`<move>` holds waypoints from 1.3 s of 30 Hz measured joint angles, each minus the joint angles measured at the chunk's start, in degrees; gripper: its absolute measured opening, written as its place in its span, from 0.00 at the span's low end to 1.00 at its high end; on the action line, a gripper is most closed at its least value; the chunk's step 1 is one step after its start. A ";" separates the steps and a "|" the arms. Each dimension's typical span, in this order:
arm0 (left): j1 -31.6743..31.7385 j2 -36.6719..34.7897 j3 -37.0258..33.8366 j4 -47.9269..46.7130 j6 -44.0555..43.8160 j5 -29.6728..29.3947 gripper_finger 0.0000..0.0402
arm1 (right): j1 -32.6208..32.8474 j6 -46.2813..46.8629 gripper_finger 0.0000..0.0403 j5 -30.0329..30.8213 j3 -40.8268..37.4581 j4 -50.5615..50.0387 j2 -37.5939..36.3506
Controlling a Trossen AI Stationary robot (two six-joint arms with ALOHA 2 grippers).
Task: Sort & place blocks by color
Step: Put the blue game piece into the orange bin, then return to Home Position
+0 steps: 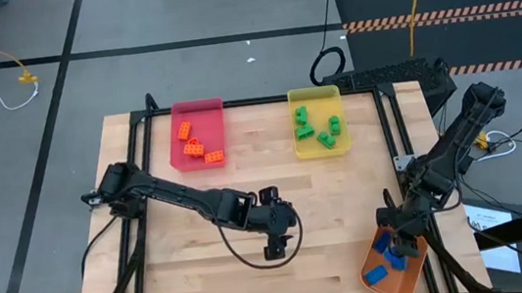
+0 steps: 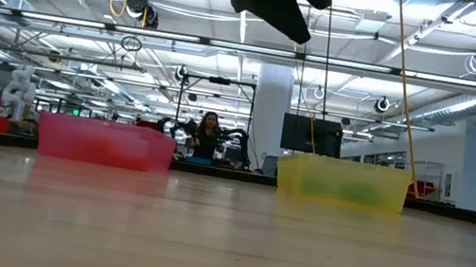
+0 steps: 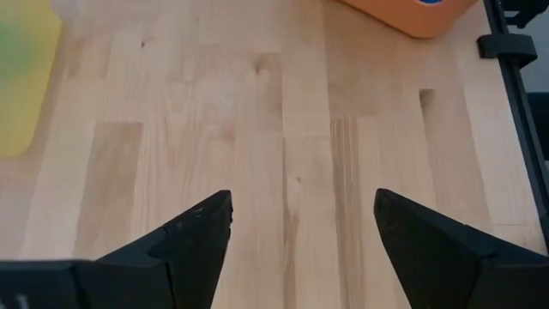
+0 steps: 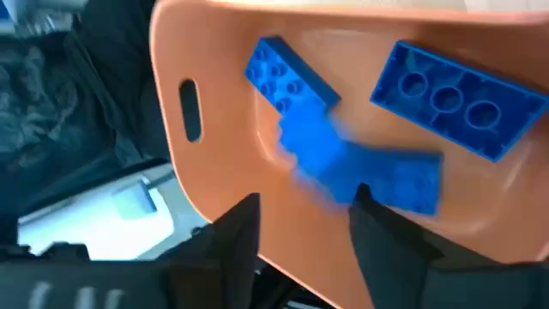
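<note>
Three trays stand on the wooden table. At the far side, the pink tray (image 1: 196, 108) holds orange blocks (image 1: 192, 144) and the yellow tray (image 1: 314, 92) holds green blocks (image 1: 318, 125). At the near right corner, the orange tray (image 1: 369, 277) holds blue blocks (image 1: 388, 250). My right gripper (image 1: 402, 246) hangs open over that tray, tilted down. In the right wrist view, three blue blocks (image 4: 287, 77) (image 4: 446, 99) lie on the tray floor. A blurred blue block (image 4: 352, 167) lies just beyond my right gripper (image 4: 304, 202). My left gripper (image 1: 273, 251) stands open above bare table near the middle. My right gripper's fingers stand apart above the orange tray's floor. The blurred blue block (image 4: 377, 180) lies right at the tip of one finger (image 4: 377, 219). I cannot tell whether that finger touches it.
Black frame rails (image 1: 400, 140) run along the table's left and right sides. Bare wood lies between the trays and in front of my left gripper (image 3: 300, 202). A person (image 2: 207, 133) sits in the room far beyond the table. A cable loop (image 1: 254, 256) hangs by the left arm.
</note>
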 joint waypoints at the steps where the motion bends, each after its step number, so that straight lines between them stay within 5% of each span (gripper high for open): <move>1: 0.00 0.00 0.00 -0.18 -0.41 0.00 0.70 | 0.00 0.36 0.45 0.41 0.00 0.22 0.00; 9: 0.02 0.00 0.00 -3.96 -2.80 -0.04 0.70 | 0.00 -0.95 0.58 0.42 0.00 2.03 0.00; 20: 0.42 0.00 0.00 -1.35 1.35 -0.09 0.70 | -2.51 -15.33 0.59 7.31 0.00 18.49 0.00; 27: 2.68 0.00 0.00 4.24 5.11 -1.81 0.70 | -8.44 -39.64 0.59 17.26 0.00 21.12 0.00; 34: 6.48 0.00 0.00 12.19 6.23 -6.40 0.70 | -15.24 -57.98 0.59 38.65 0.00 24.05 0.00; 39: 7.23 0.00 0.00 15.25 7.71 -9.68 0.70 | -17.55 -66.21 0.58 40.83 0.00 26.51 0.00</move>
